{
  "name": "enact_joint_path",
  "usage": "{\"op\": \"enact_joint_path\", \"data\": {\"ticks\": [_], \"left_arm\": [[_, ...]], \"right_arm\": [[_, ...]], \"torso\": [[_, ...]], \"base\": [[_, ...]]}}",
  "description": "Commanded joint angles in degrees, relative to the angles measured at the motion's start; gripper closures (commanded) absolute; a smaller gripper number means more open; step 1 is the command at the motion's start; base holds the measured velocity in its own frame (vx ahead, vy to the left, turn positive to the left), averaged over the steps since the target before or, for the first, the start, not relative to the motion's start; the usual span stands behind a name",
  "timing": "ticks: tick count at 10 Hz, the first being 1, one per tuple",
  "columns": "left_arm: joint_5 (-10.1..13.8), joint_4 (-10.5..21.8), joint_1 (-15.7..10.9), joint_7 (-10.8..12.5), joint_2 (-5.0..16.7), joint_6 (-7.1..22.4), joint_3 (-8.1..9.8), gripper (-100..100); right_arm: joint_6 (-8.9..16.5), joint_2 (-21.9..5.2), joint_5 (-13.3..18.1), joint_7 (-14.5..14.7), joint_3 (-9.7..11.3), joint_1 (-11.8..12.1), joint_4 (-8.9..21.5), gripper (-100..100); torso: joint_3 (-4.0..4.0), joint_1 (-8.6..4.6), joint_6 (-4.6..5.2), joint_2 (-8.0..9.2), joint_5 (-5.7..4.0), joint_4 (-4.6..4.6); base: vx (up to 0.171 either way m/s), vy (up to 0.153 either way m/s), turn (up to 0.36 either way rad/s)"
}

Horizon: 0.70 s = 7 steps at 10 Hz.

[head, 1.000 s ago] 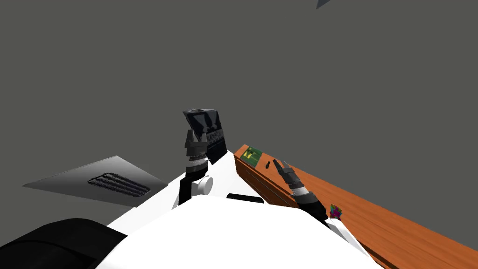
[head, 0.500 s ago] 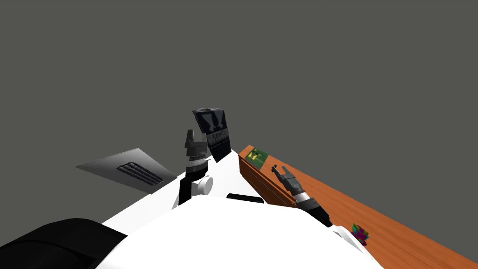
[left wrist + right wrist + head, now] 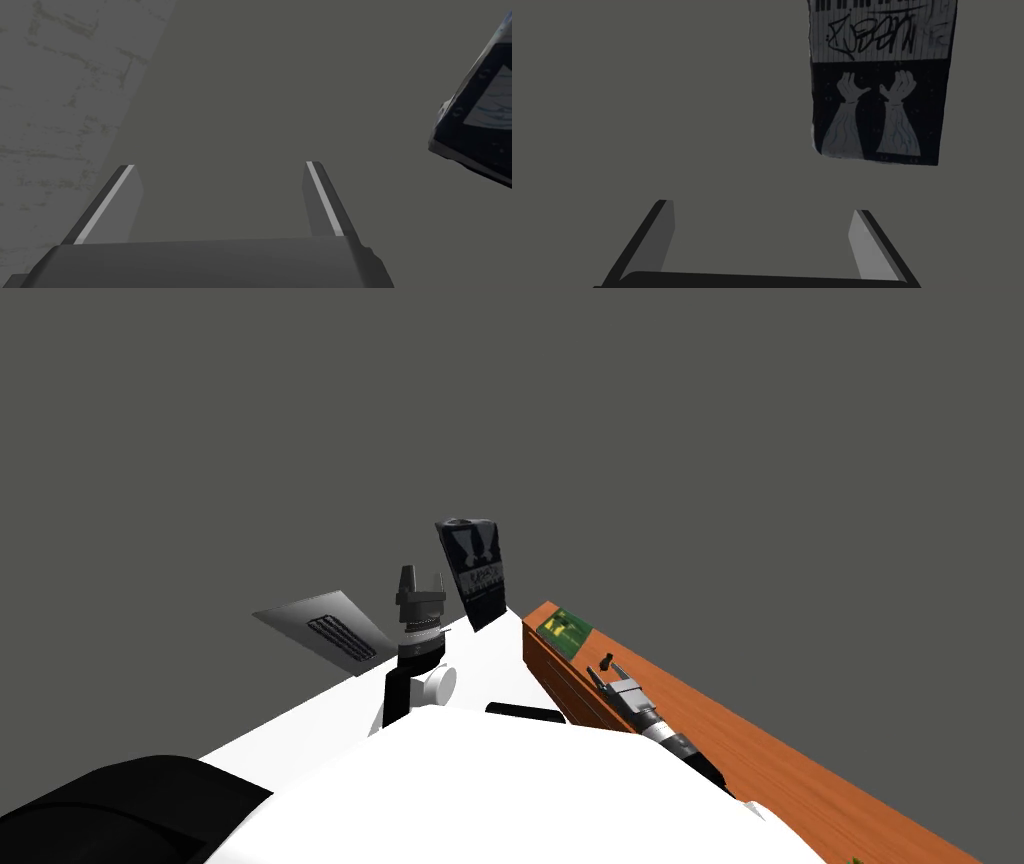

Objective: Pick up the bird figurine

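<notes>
My view has swung; right gripper [image 3: 611, 674], fingers apart, is now just beside a small dark thing [image 3: 605, 660] on the wooden shelf [image 3: 760, 750], probably the bird; left gripper [image 3: 420, 579] is apart too.

Dim, even, flat light everywhere; the wrist views are darker. The wide head lens slants the orange surface [image 3: 800, 778].

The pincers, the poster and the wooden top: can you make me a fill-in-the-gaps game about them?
1. The left pincer and the right pincer are both ___, holding nothing.
2. The dark poster shows two forearms ending in ___.
3. On the wooden top, the card near its end is coloured ___.
Missing words: open; hands; green.
</notes>
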Motion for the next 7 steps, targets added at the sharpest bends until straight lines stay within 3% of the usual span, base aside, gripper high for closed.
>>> {"op": "enact_joint_path", "data": {"ticks": [1,2,3,4,5,6,7], "left_arm": [[0.0,0.0,0.0,0.0,0.0,0.0,0.00,0],[0.0,0.0,0.0,0.0,0.0,0.0,0.01,0],[0.0,0.0,0.0,0.0,0.0,0.0,0.00,0],[0.0,0.0,0.0,0.0,0.0,0.0,0.01,0],[0.0,0.0,0.0,0.0,0.0,0.0,0.00,0],[0.0,0.0,0.0,0.0,0.0,0.0,0.01,0],[0.0,0.0,0.0,0.0,0.0,0.0,0.00,0]], "right_arm": [[0.1,0.1,2.2,1.5,0.3,0.5,1.3,-100],[0.4,-0.9,4.2,3.6,0.0,1.4,3.8,-100],[0.4,-0.9,5.2,3.6,0.0,1.4,3.9,-100],[0.7,-1.8,7.1,5.7,-0.3,2.2,6.5,-100],[0.7,-1.8,8.1,5.7,-0.3,2.2,6.5,-100],[1.0,-2.7,10.2,7.9,-0.6,3.0,9.3,-100],[1.0,-2.7,11.0,7.9,-0.6,3.0,9.3,-100]], "torso": [[0.00,0.00,0.00,0.00,0.00,0.00],[0.00,-0.01,0.06,0.00,0.00,0.00],[0.00,0.03,0.03,0.00,0.00,0.00],[0.00,0.00,0.05,0.01,0.00,0.00],[-0.01,-0.02,0.00,-0.02,0.00,0.00],[-0.01,-0.04,0.07,-0.01,-0.01,-0.01],[-0.02,-0.02,0.02,-0.04,-0.01,-0.01]], "base": [[0.038,0.020,0.131],[0.043,0.035,0.238],[0.036,0.020,0.162],[0.043,0.022,0.366],[0.043,0.010,0.145],[0.050,0.020,0.281],[0.043,0.013,0.166]]}}
